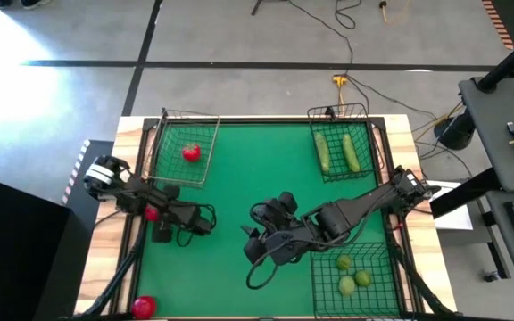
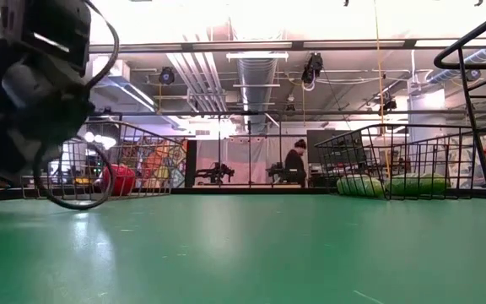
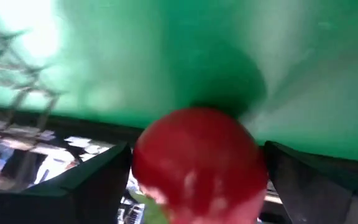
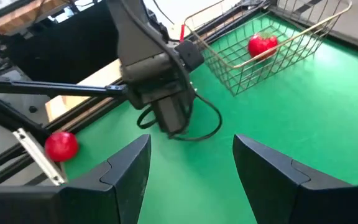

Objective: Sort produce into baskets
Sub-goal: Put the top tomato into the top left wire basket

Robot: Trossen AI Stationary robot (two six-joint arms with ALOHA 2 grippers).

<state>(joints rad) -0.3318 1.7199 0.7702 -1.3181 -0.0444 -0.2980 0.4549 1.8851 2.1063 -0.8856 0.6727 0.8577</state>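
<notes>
A tomato (image 3: 197,165) sits clamped between the fingers of the left hand (image 1: 153,214), just beside the nearest basket (image 1: 205,152). The right hand (image 1: 255,242) hangs nearby over the bench (image 1: 239,178), fingers apart.

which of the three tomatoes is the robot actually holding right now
The tomato between the left gripper fingers at the mat's left edge. One tomato lies in the far-left basket; another sits off the mat's near-left corner.
</notes>
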